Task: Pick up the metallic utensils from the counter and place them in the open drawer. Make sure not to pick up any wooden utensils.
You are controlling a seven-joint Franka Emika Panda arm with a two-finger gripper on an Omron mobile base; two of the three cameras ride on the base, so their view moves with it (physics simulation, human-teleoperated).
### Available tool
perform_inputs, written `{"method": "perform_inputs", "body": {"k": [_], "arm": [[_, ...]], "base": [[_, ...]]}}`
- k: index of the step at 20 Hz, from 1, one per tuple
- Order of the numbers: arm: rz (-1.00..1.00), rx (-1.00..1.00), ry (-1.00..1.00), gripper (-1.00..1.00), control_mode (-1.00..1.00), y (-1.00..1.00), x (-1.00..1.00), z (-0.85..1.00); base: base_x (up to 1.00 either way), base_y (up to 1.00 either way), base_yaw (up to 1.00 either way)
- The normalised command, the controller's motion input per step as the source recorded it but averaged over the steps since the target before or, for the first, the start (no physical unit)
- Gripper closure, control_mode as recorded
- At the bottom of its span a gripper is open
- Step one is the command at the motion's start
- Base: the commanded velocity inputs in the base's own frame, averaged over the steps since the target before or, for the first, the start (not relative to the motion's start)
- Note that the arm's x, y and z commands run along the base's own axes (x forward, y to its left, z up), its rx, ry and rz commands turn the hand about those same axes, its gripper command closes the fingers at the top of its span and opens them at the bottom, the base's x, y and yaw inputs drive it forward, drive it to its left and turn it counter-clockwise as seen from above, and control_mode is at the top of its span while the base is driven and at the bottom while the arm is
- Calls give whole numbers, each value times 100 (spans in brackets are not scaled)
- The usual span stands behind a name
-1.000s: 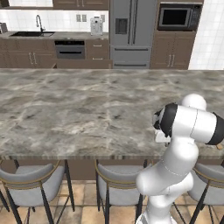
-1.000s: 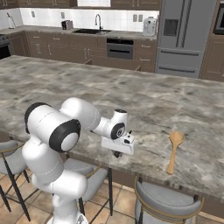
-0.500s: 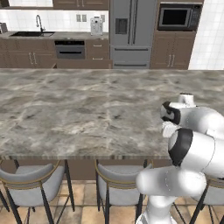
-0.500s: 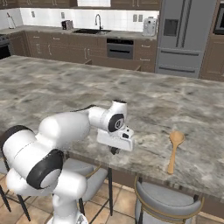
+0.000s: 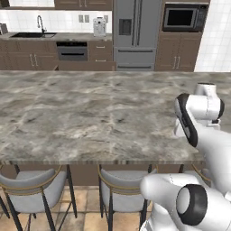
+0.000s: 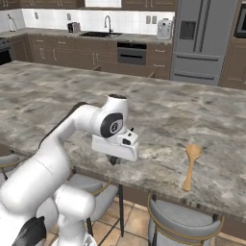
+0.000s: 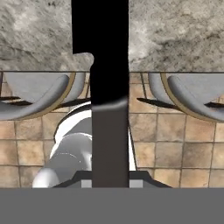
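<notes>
- The gripper (image 6: 113, 160) is hanging over the counter's (image 6: 57, 96) near edge, gripping the black knife (image 7: 101, 48).
- The wooden spoon (image 6: 190, 166) is lying on the counter, well to the gripper's right.

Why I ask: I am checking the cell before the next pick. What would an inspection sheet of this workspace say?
Surface: the counter, marbled grey-brown stone.
Job's things: the wooden spoon lies flat near the counter's near edge, to the right of the gripper in the right base view. A black bar runs up the middle of the hand view; it may be the knife, but I cannot tell.
Clutter: nothing seen.
Grippers: the gripper points down at the counter's near edge; it is shut on the black bar.
Cables: nothing seen.
Surroundings: grey stools under the counter, tiled floor, fridge and microwave behind.
</notes>
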Motion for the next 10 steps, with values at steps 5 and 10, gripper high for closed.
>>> {"method": "perform_inputs", "body": {"k": [5,10], "arm": [[-4,0,-3,100,-100,9,-65,99],[-15,0,-6,100,-100,0,-25,67]], "base": [[0,0,0],[0,0,0]]}}
